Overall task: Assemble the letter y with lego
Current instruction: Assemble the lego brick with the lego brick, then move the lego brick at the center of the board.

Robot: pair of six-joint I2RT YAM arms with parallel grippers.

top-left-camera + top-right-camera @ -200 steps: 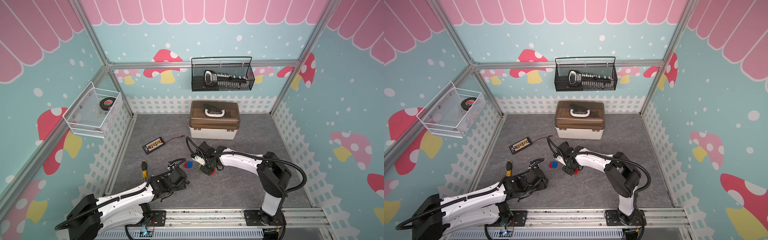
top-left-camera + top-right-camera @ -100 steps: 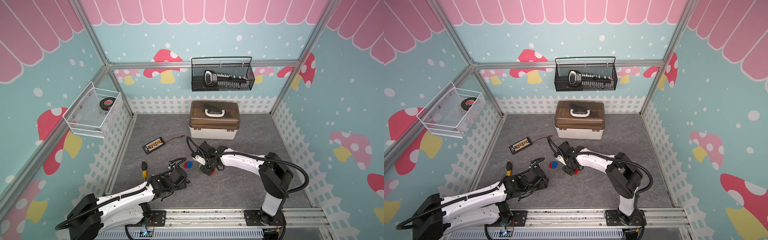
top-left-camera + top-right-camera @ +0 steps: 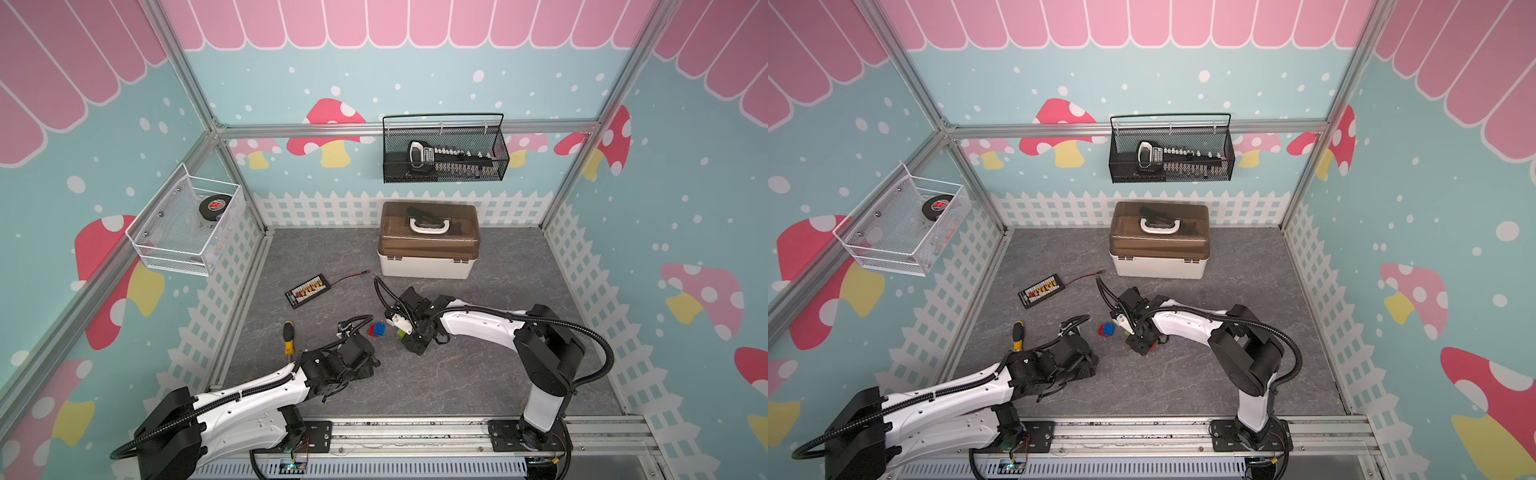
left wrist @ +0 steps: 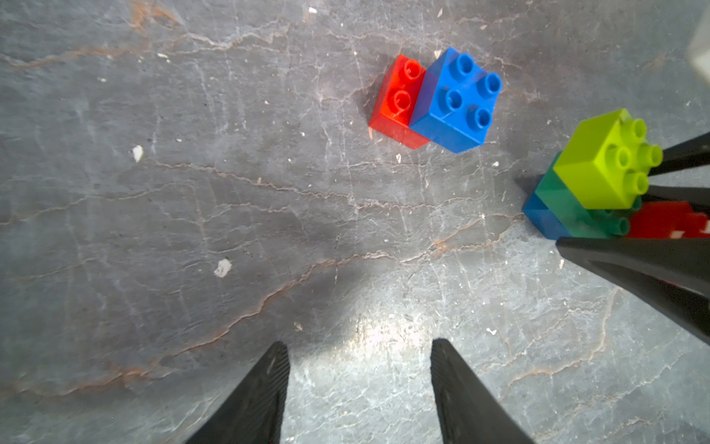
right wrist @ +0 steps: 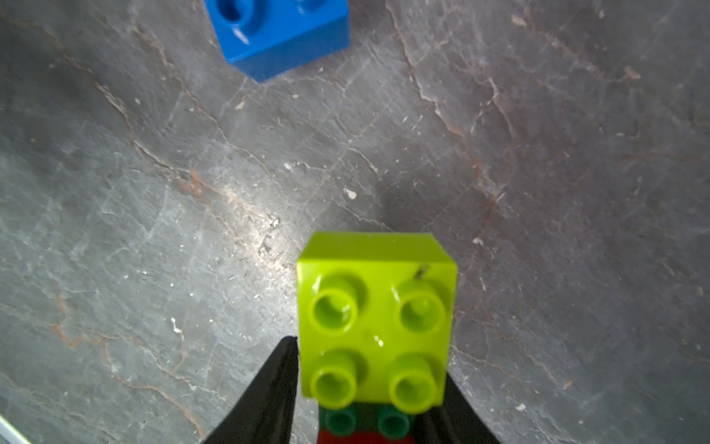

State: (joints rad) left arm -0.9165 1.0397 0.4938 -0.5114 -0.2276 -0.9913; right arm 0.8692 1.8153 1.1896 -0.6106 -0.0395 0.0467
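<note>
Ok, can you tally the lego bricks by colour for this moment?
Red bricks: 2
Blue bricks: 2
Lime brick: 1
Dark green brick: 1
Total: 6

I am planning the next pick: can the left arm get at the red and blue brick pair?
Probably yes. The left gripper is open and faces the red and blue pair across bare floor; the lime-topped stack in the right gripper sits aside.
</note>
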